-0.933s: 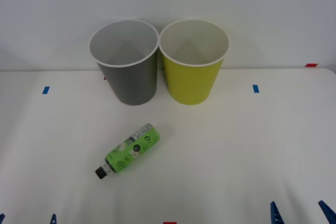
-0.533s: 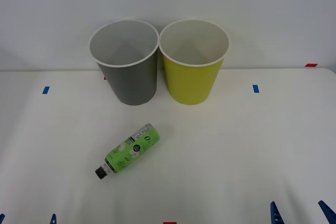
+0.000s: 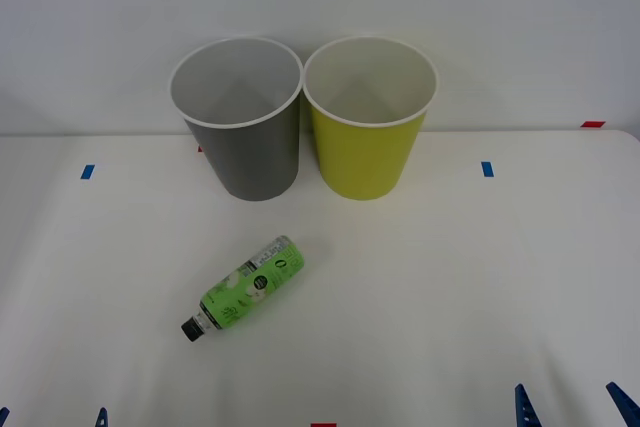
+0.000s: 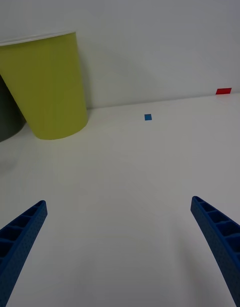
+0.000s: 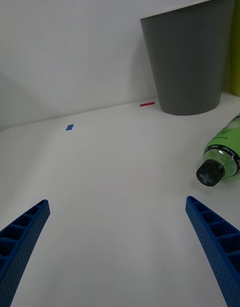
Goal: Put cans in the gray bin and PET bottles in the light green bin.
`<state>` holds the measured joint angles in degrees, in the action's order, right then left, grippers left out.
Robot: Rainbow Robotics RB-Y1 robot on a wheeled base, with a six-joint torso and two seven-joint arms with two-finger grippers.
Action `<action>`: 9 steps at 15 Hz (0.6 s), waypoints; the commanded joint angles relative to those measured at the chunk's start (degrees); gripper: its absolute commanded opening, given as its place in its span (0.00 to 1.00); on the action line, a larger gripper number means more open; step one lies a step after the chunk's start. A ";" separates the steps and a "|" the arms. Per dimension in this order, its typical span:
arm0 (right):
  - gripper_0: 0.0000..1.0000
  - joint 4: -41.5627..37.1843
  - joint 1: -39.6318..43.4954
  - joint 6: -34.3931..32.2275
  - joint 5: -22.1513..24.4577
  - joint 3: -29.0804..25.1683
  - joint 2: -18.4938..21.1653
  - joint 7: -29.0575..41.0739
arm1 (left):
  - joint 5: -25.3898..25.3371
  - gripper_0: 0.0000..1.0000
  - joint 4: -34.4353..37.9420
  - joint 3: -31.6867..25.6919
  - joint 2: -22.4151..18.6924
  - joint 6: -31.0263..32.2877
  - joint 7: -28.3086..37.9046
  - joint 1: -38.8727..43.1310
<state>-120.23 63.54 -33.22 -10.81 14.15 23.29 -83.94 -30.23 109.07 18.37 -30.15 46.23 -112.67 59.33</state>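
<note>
The PET bottle lies on its side mid-worktop, nearer the gray bin than the light green bin. Both end effectors, left and right, wait released at the near edge. The round bottle may roll from a careless pinch, or land in the wrong bin.

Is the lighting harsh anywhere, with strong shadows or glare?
Front view: soft, even light; the lying green-labelled plastic bottle casts barely any shadow on the white table. Right wrist view: the tall lime-green bin throws a faint shadow on the wall.
</note>
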 commanded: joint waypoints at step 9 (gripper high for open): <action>1.00 0.00 0.00 0.00 0.00 0.00 0.00 0.00 | 0.00 0.92 0.00 0.00 0.00 0.00 0.00 0.00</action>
<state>-120.23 63.54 -33.22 -10.81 14.15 23.29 -83.94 -30.23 109.07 18.37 -30.15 46.23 -112.68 59.33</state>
